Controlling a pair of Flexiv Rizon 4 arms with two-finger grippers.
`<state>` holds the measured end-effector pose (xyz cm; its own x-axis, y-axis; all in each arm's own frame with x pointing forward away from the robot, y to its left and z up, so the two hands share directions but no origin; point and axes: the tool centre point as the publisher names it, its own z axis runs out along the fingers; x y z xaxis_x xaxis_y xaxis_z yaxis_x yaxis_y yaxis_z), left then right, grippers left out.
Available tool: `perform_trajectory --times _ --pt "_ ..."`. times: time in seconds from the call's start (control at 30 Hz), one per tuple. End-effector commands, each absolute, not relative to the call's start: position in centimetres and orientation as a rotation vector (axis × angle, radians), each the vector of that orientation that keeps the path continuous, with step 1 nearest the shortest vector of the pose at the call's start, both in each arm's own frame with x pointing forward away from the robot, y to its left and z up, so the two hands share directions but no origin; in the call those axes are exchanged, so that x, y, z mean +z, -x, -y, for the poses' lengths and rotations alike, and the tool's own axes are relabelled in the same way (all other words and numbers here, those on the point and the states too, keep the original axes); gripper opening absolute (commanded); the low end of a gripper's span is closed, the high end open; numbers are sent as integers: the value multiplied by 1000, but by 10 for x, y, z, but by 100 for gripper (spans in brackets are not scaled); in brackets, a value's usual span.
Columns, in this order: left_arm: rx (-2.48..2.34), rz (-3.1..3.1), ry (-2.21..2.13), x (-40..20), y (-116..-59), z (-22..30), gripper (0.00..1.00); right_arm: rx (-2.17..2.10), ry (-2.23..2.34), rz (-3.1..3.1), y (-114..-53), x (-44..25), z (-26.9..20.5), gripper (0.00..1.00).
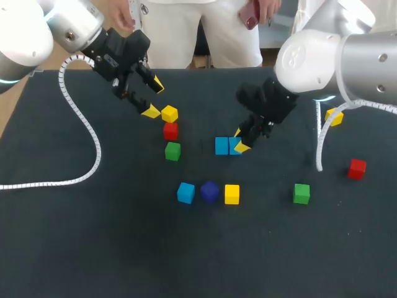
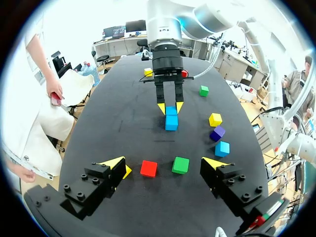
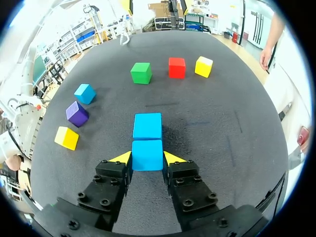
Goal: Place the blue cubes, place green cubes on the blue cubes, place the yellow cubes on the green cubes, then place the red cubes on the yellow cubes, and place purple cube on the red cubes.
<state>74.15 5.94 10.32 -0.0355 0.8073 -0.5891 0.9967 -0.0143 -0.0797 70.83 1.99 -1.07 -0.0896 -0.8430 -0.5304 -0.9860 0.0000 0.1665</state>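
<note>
My right gripper (image 3: 147,159) is shut on a blue cube (image 3: 147,155) that sits low at the table, side by side with a second blue cube (image 3: 147,126) just ahead of it. The head view has this pair (image 1: 221,146) mid-table with the right gripper (image 1: 239,141) on the right-hand one. My left gripper (image 1: 154,98) hangs open above the back left, next to a yellow cube (image 1: 169,113). In the left wrist view a red cube (image 2: 148,168) and a green cube (image 2: 180,165) lie below its spread fingers (image 2: 118,165), untouched.
A third blue cube (image 1: 185,192), the purple cube (image 1: 209,191) and a yellow cube (image 1: 232,194) form a row nearer the front. On the right lie a green cube (image 1: 301,193), a red cube (image 1: 356,168) and a yellow cube (image 1: 335,116). A white cable (image 1: 93,149) trails at the left.
</note>
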Motion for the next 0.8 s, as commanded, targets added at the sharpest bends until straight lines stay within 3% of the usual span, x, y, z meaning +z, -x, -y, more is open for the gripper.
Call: perform_trajectory --times 0.03,0.8 --pt "-694 -1898 -1876 103 -741 -60 100 729 1905 -2003 -707 -11 -21 0" --pt "-694 -1898 -1876 103 -741 -60 100 700 1917 -2021 -705 -12 -20 0"
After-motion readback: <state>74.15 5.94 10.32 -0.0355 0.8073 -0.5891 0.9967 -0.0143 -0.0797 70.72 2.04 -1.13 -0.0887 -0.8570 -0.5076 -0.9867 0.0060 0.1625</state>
